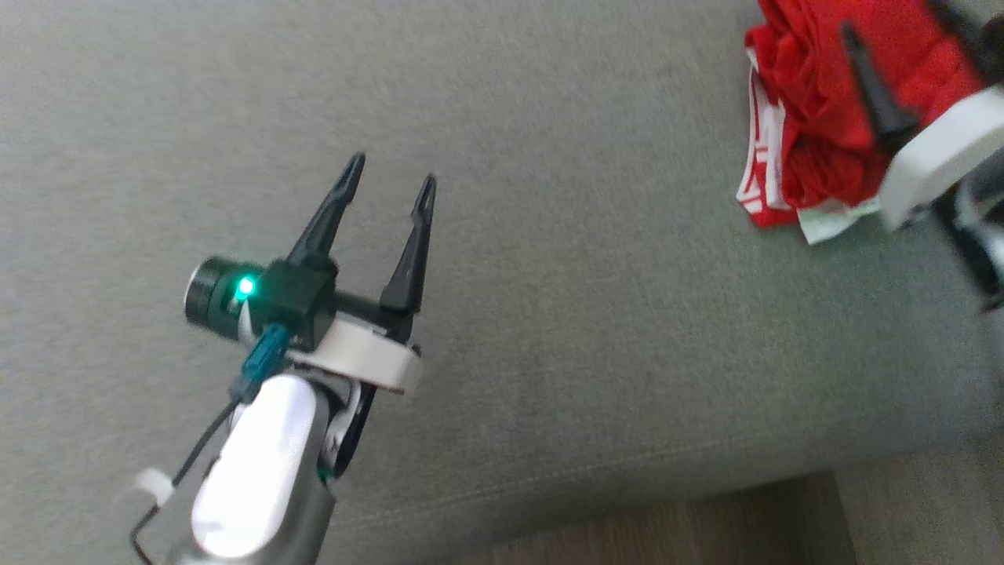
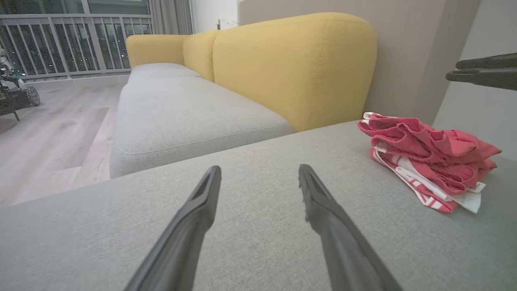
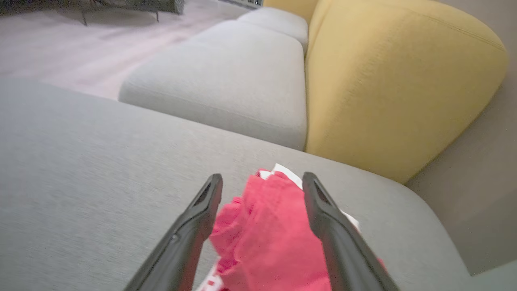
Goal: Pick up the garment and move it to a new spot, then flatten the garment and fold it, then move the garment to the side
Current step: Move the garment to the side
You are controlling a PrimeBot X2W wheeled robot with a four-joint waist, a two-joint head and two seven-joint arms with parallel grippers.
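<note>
The garment (image 1: 816, 102) is a bunched red cloth with white striped trim, lying at the far right of the grey cushion (image 1: 549, 275). My right gripper (image 1: 894, 20) hovers over it, open, with the fingers apart on either side of the red cloth and not closed on it. In the right wrist view the garment (image 3: 266, 226) lies below and between the spread fingers of the right gripper (image 3: 261, 180). My left gripper (image 1: 388, 176) stands open over bare cushion, well left of the garment. From the left wrist, the left gripper (image 2: 259, 169) is empty and the garment (image 2: 428, 157) sits off to the right.
A yellow backrest (image 2: 291, 68) rises behind the grey cushion (image 2: 242, 242), and another grey seat (image 2: 181, 117) lies beyond. The cushion's front edge drops to wooden floor (image 1: 706, 526). A wall (image 2: 464, 105) stands close behind the garment.
</note>
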